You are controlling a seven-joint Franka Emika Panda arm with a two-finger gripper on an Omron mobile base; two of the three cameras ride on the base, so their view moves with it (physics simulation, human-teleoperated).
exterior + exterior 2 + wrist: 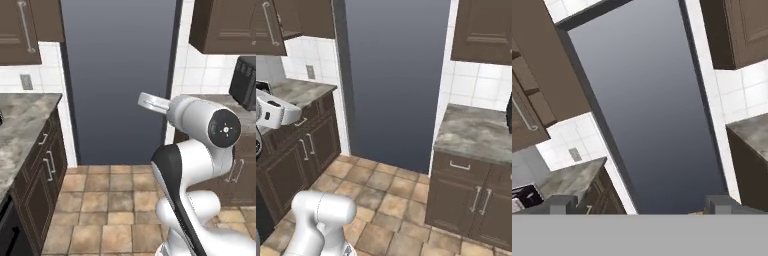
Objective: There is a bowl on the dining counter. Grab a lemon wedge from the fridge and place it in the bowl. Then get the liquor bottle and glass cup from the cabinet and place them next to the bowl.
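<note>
The fridge [120,80] stands straight ahead as a tall, plain grey steel face with a dark frame, its doors shut, so nothing of its inside can be seen; no handles or drawers can be made out on this face. It also shows in the right base view [396,80] and, tilted, in the hand view [647,110].

The gripper [639,204] points at the fridge from well apart, its two grey finger tips standing wide apart with nothing between them: the hand is open and holds nothing. The white arm [200,150] is folded in front of the fridge's lower right.

To the left of the fridge a grey-brown marble counter [22,120] lies on dark brown drawer units [45,165] with metal handles, and above it hangs a dark brown wall cabinet [20,30], closed. To the right of the fridge is another marble counter [476,132] on brown cupboards, with a closed wall cabinet [483,30] above it and a black appliance [245,82] on it. White tiles [200,70] cover the wall beside the fridge, and tan floor tiles [110,205] lie before it.
</note>
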